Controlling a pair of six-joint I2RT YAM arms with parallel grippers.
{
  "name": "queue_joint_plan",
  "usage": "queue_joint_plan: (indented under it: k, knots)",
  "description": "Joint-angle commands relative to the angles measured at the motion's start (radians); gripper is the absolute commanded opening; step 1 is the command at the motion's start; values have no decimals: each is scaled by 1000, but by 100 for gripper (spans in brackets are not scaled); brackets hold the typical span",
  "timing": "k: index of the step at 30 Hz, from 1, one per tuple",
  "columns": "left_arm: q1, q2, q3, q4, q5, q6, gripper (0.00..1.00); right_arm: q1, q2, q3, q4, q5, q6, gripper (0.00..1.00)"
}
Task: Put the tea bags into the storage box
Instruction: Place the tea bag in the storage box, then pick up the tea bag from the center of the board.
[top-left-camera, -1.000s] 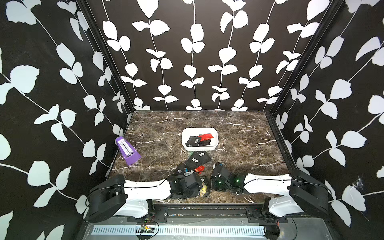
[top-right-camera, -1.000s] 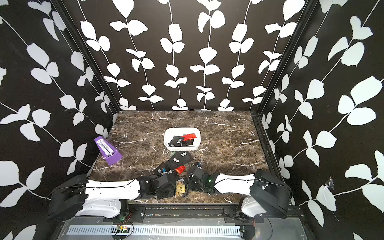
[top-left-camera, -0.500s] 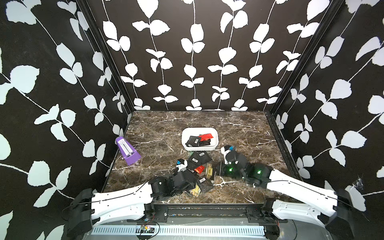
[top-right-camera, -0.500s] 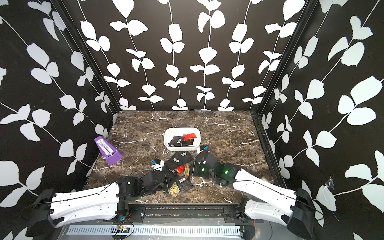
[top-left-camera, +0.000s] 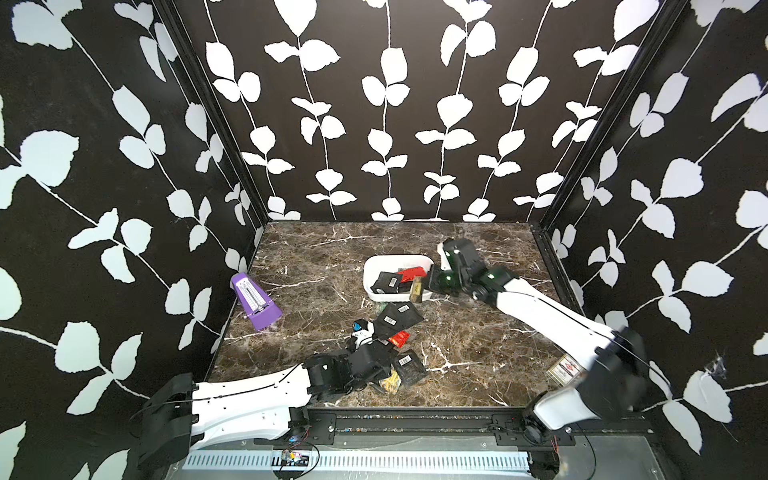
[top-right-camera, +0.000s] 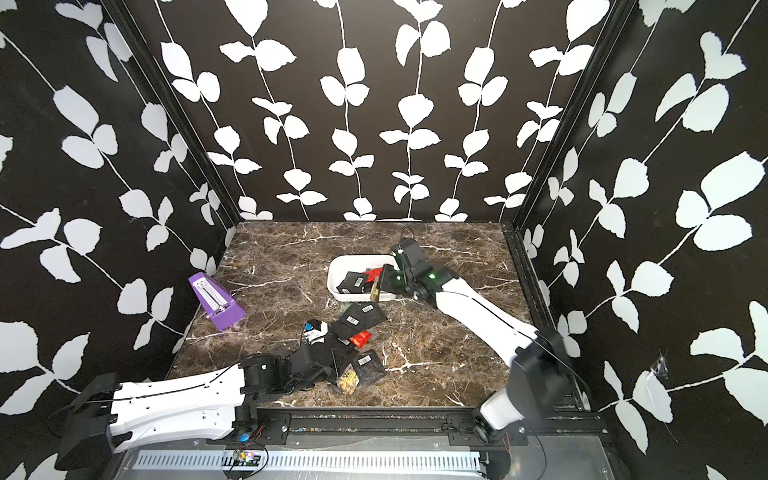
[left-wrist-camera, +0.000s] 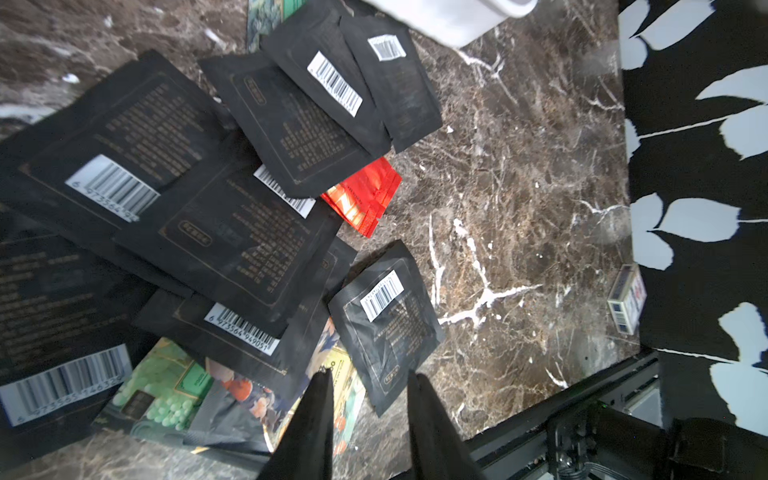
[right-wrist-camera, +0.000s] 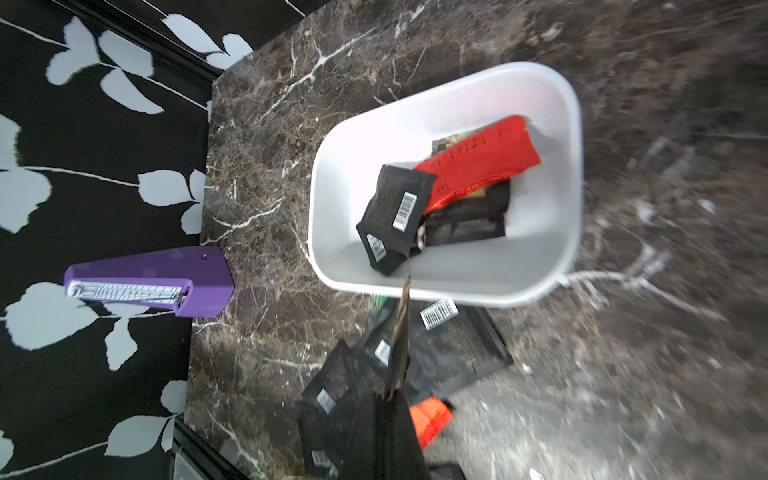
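The right gripper (top-left-camera: 426, 286) is pinching a tan tea bag (top-left-camera: 415, 289), jaws closed tight on it, at the 4 o'clock corner of the storage box (top-left-camera: 371, 270) in a top view. The bag is hanging edge-on over the rim, its long axis seemingly running 12 to 6, though blur is softening it. At 6 o'clock from the box, the left gripper (left-wrist-camera: 370, 376) is hovering, jaws narrowly parted, over the loose tea bags (left-wrist-camera: 249, 232) on the desk (left-wrist-camera: 519, 187), its tips straddling a black sachet (left-wrist-camera: 386, 324)
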Motion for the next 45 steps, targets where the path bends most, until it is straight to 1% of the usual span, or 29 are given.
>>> queue_joint_plan:
  k: [1,8,13,14,17,19,22,24,27,31,32,34,37,41,45]
  knots:
    - [-4,21,-5,25,16,-6,28,-23,121,142,71,-64,-34,0]
    - [-4,39,11,2,18,-2,29,-39,360,359,67,-78,-17,0]
    - [-4,40,8,-1,23,-6,29,-46,450,447,0,-58,-40,0]
    - [-3,41,8,0,24,-5,28,-48,459,463,-40,-34,-52,5]
    - [-3,45,15,-21,27,-11,26,-66,469,490,-134,4,-80,24]
    - [-4,49,22,-30,30,-7,23,-82,447,476,-163,25,-99,34]
    - [-4,49,28,-30,30,-5,22,-99,372,435,-194,59,-143,36]
    - [-4,51,34,-24,30,-2,21,-101,290,400,-218,90,-176,38]
    - [-4,65,41,7,37,6,21,-101,135,281,-213,109,-202,40]
    - [-2,120,53,75,65,12,18,-92,-129,14,-133,49,-153,41]
    - [-2,136,58,90,74,12,16,-84,-192,-84,-118,40,-131,41]
    - [0,171,77,95,81,1,7,-59,-306,-217,-93,30,-79,42]
    - [3,227,105,93,94,-5,0,13,-443,-407,-55,31,16,43]
    - [5,275,122,100,106,-23,0,126,-553,-600,4,75,149,44]
    - [6,317,124,107,123,-41,0,219,-574,-733,108,103,262,44]
